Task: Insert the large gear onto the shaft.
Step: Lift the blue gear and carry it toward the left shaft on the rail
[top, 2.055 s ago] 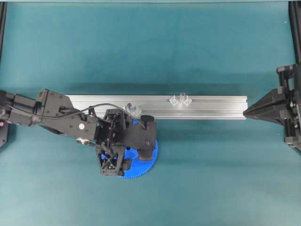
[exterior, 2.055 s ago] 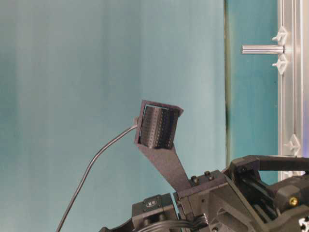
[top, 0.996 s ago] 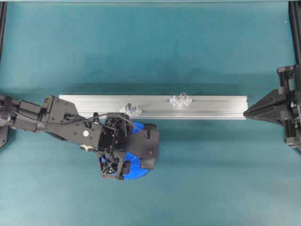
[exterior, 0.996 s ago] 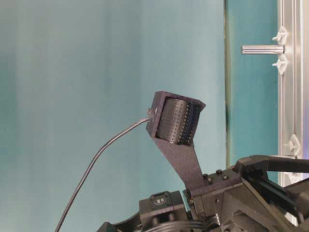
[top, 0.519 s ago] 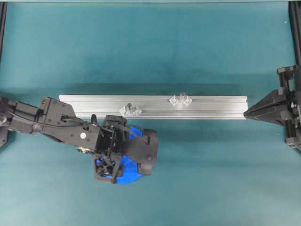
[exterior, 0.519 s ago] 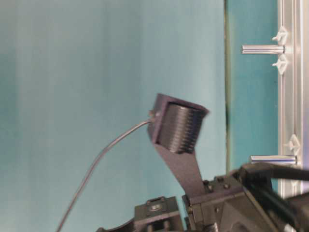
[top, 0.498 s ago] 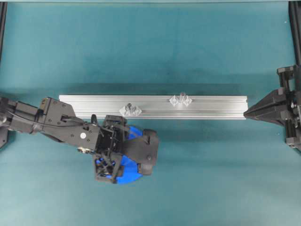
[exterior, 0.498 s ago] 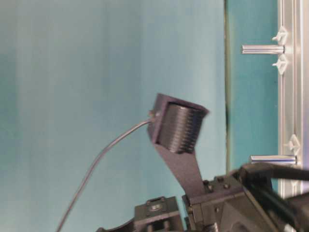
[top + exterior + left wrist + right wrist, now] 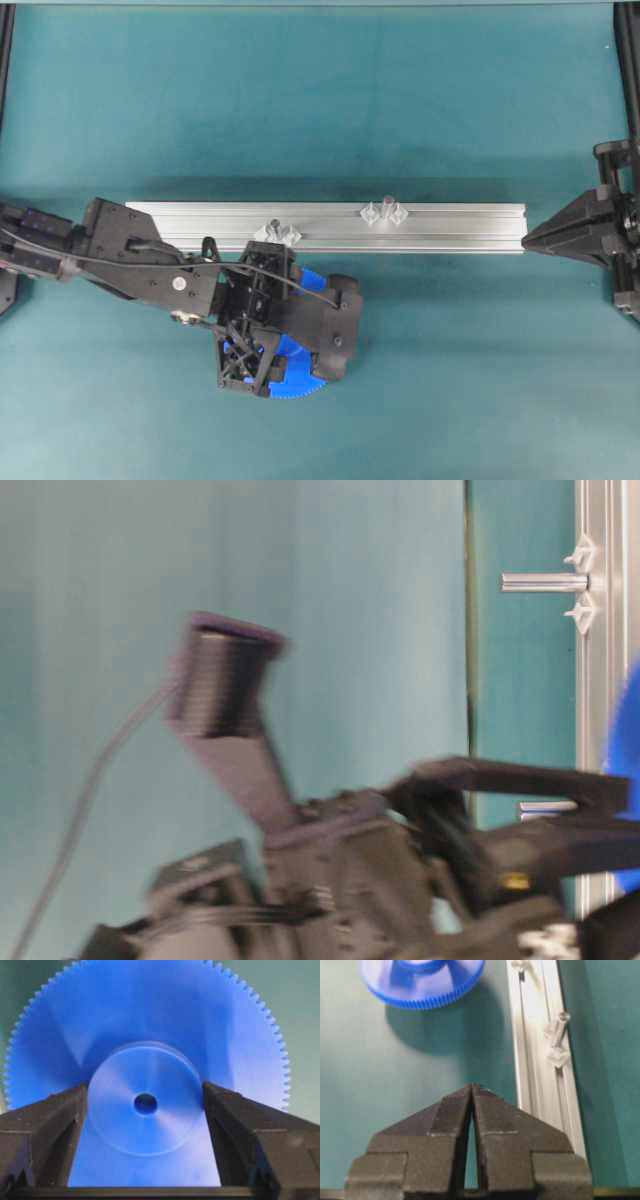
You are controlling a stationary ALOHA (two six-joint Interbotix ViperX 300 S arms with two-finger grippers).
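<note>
On the left of the overhead view, the left gripper (image 9: 300, 345) has the large gear (image 9: 297, 375) in hand. Its jaws stand wide, one on each side of the raised central hub, as the left wrist view shows, with the bore hole clear between them and the blue toothed disc filling the frame behind. Pick-up looks done, then; the gear is not on any pin yet. It hangs over the table (image 9: 450, 340) just on the near side of the aluminium rail (image 9: 470, 228), below and slightly right of the shorter pin (image 9: 276, 232).

The shaft (image 9: 386, 208) — the taller pin with clear plastic pieces at its base — stands bare farther right along the rail, well apart from the gear. What is left, as I judge it: carry the gear to the right, line the hub hole up over the shaft's tip, lower it on, let go.

At the far right, the right gripper (image 9: 471, 1091) is parked off the end of the rail, jaws closed with only a thin slit between them, holding nothing.

Against the overhead frame from half a second ago, the left arm has shifted right, taking the gear with it. The table-level view is now motion-blurred, and a sliver of blue shows at its right edge where none showed before. The right arm has not visibly moved.
</note>
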